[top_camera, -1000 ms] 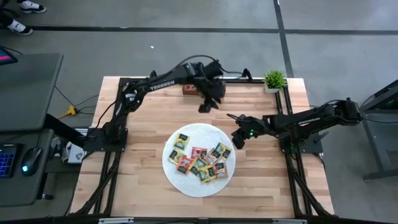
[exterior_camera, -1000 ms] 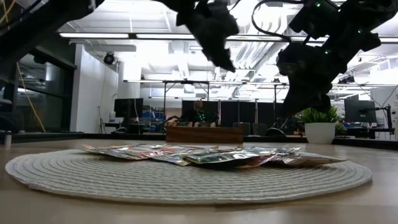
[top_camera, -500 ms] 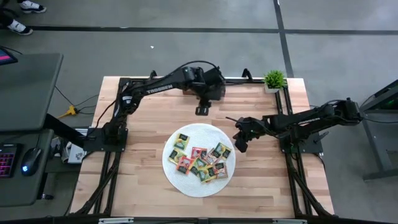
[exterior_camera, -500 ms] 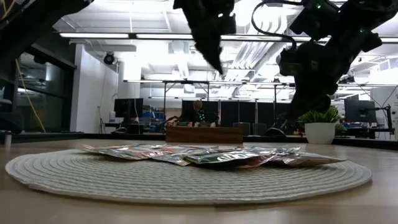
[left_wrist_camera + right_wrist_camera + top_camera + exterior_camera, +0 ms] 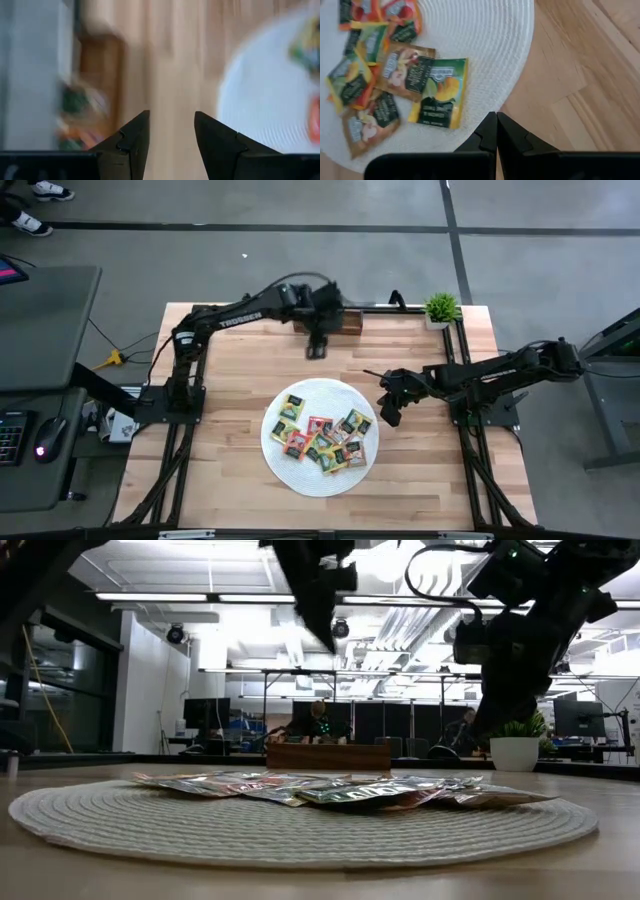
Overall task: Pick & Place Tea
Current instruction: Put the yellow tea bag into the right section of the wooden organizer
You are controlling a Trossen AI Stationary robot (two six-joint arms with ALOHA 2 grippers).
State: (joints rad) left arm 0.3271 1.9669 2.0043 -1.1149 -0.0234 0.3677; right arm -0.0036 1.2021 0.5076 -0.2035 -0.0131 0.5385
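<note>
Several tea packets (image 5: 322,438) in red, orange, yellow and green lie in a loose heap on the round white woven mat (image 5: 300,470); the right wrist view shows them too (image 5: 395,75). My left gripper (image 5: 316,349) hangs open and empty above the bare table just in front of the brown wooden tray (image 5: 340,323), well beyond the mat. My right gripper (image 5: 389,414) is shut on nothing and hovers just off the mat's right edge (image 5: 496,126). In the low view the left gripper (image 5: 325,620) is high above the packets (image 5: 330,788).
A small potted plant (image 5: 441,308) stands at the table's far right corner. Bare wood lies between the mat and the tray and along both sides of the mat. A grey desk (image 5: 40,320) stands left of the table.
My left gripper has drifted toward the table's left edge, staying in front of the tray, and has rolled about its wrist while staying open. The packets and the mat lie as they did.
</note>
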